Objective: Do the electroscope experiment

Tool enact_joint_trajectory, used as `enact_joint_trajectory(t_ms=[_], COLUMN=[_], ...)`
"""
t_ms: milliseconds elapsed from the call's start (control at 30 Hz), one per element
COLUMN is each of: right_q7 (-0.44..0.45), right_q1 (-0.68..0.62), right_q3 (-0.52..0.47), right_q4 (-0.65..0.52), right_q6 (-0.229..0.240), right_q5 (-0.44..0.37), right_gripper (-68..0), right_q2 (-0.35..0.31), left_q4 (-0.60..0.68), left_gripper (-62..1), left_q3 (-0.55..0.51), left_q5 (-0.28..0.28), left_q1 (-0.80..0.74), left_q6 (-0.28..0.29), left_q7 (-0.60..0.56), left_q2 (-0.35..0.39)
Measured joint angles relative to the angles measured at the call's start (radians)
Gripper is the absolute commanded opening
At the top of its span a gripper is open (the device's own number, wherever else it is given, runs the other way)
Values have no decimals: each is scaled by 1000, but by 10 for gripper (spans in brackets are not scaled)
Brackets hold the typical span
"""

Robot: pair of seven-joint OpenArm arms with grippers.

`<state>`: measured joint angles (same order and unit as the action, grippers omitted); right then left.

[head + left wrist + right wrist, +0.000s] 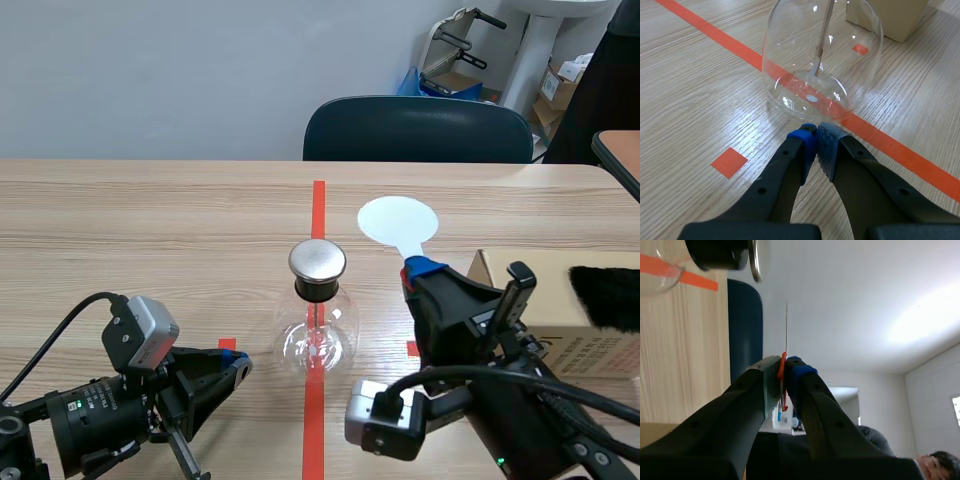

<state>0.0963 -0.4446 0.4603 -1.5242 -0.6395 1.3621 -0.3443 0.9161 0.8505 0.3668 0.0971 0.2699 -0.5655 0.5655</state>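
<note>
Clear glass flask (316, 338), silver cap (317, 261) on black stopper (319, 290), white paddle (398, 222), tan box (585, 345), wood-grain table (150, 220), navy chair (417, 130)

We note a pale blue-grey wall (150, 70) behind the light wood-grain table (120, 220). Dark teal chair (417, 130) at its far edge. Cardboard boxes (565, 85) beside a white column (530, 50), far right corner.

I see the electroscope (318, 312), a clear glass flask with a black stopper and metal cap, upright on the orange line. The white round paddle (398, 222) is near the cap, not touching it, its stem pinched in the right gripper (421, 267).
</note>
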Motion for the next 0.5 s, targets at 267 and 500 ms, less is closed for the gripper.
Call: enact_joint_trajectory(t_ms=[267, 500], right_q7=[153, 254], right_q1=[0, 0], right_q3=[0, 0], right_q4=[0, 0], right_q6=[0, 0], right_q5=[1, 3], right_gripper=[-671, -671], right_q2=[0, 0], left_q4=[0, 0], left_gripper=[-569, -569], left_q3=[0, 0], left_q5=[0, 0], left_q1=[0, 0], left_q6=[0, 0], left_q7=[0, 0], left_q2=[0, 0])
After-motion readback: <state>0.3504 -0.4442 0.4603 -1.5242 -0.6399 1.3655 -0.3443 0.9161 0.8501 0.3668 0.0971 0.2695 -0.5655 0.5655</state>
